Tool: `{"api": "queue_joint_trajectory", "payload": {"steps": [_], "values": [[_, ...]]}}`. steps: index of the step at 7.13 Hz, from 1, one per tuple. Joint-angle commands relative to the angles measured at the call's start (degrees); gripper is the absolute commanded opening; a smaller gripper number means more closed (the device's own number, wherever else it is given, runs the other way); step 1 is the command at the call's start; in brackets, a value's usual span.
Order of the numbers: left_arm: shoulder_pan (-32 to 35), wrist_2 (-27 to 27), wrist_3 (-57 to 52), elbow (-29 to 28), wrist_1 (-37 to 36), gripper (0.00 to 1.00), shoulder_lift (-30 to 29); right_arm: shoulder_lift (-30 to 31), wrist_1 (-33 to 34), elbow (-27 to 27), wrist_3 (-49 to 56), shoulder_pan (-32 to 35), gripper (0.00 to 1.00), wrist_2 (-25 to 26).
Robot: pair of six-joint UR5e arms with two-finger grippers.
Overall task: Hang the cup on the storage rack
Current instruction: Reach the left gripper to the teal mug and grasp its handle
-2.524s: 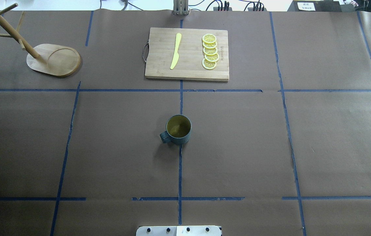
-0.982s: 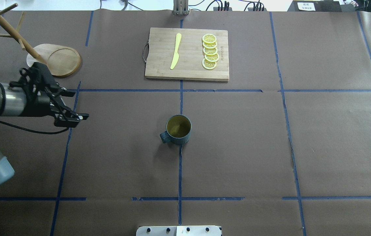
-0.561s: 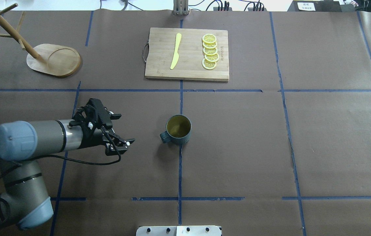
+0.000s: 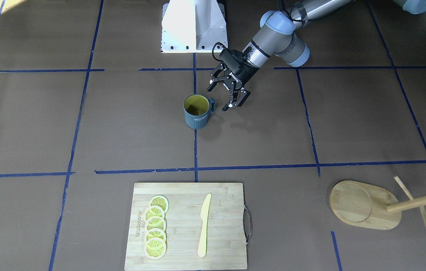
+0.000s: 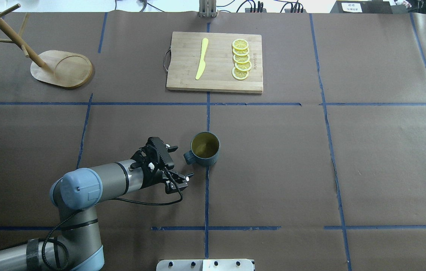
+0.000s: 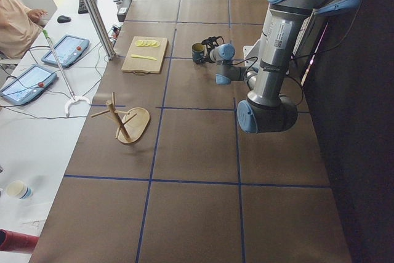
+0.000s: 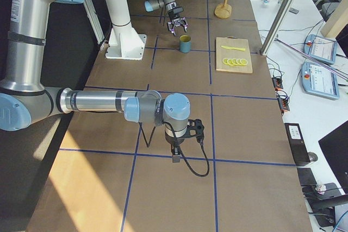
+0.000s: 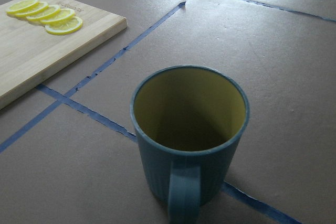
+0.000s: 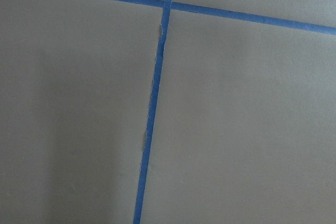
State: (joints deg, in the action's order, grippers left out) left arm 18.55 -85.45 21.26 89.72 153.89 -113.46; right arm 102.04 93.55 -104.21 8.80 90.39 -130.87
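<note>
Swept in just now toward the cup (image 5: pixel 205 149) with the left gripper (image 5: pixel 183 162) spread wide and empty; handle right ahead of the jaws, untouched. Approach nearly done, grasp next. Against a moment earlier: far closer, cup unmoved. Storage rack (image 5: pixel 62 69) well apart, behind the jaws. Right gripper (image 7: pixel 182 139): spread wide.

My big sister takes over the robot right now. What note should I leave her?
Left gripper: open, beside the cup, at its handle, gripping nothing.
Right gripper: low over the table, away from the job's things; open.
Cup: upright, mid-table.
Storage rack: standing on the robot's far left, no cup on it.
Done: only the approach.
Left: grasp the cup, carry it over, hang it on the storage rack.
</note>
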Motion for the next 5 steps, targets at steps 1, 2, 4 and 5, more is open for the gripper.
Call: {"api": "queue_joint_trajectory", "payload": {"steps": [1, 2, 4, 5], "values": [[-1.2, 0.6, 0.1, -3.0, 0.5, 1.00, -2.8, -0.2, 0.0, 0.0, 0.1, 0.0, 1.00, 0.0], [-1.8, 2.8, 0.1, -3.6, 0.4, 1.00, -3.3, -0.2, 0.1, 0.0, 0.0, 0.0, 1.00, 0.0], [-2.8, 5.6, 0.3, -3.9, 0.3, 0.39, -3.5, -0.2, 0.1, 0.0, 0.1, 0.1, 1.00, 0.0], [-2.9, 5.6, 0.5, -3.8, 0.4, 0.10, -3.8, -0.2, 0.0, 0.0, 0.2, 0.1, 1.00, 0.0]]}}
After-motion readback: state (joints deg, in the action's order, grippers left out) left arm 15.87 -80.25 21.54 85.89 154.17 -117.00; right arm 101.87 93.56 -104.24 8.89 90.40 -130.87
